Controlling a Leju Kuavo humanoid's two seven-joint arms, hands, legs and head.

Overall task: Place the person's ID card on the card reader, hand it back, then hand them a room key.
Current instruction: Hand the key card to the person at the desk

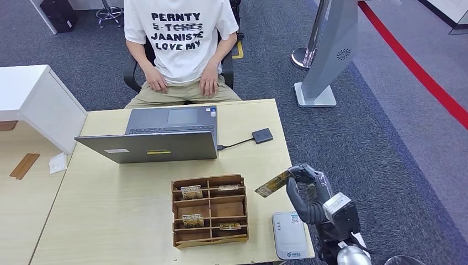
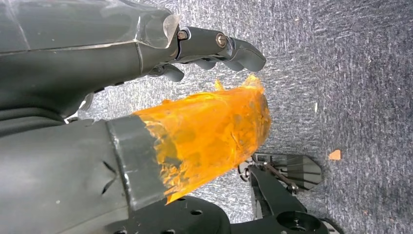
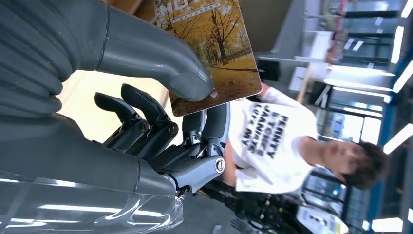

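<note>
head view: nearest the robot, the right hand (image 1: 307, 182) is raised just past the right edge of the pale wooden table (image 1: 110, 221), pinching a card (image 1: 273, 184) with an autumn-tree picture between thumb and fingers; the card tilts out to the left over the table's edge. in the right wrist view the thick grey thumb (image 3: 160, 58) presses on the card's printed face (image 3: 214, 44) with the darker fingers behind it. below the hand, at the table's near right corner, lies a white card reader (image 1: 288, 234) with a blue-marked face. just left of it sits a wooden tray (image 1: 209, 211) divided into compartments, several of them holding cards. farther back stands an open grey laptop (image 1: 160, 135), its screen toward the person, and to its right a small black square device (image 1: 262, 136) on a cable lies on the table. beyond the table a person (image 1: 179, 44) in a white printed t-shirt sits on a chair, both hands resting on the thighs. the left hand (image 2: 195, 63) shows in the left wrist view above grey carpet, fingers loosely apart with nothing between them, the thumb tip wrapped in orange film (image 2: 209, 131).
</note>
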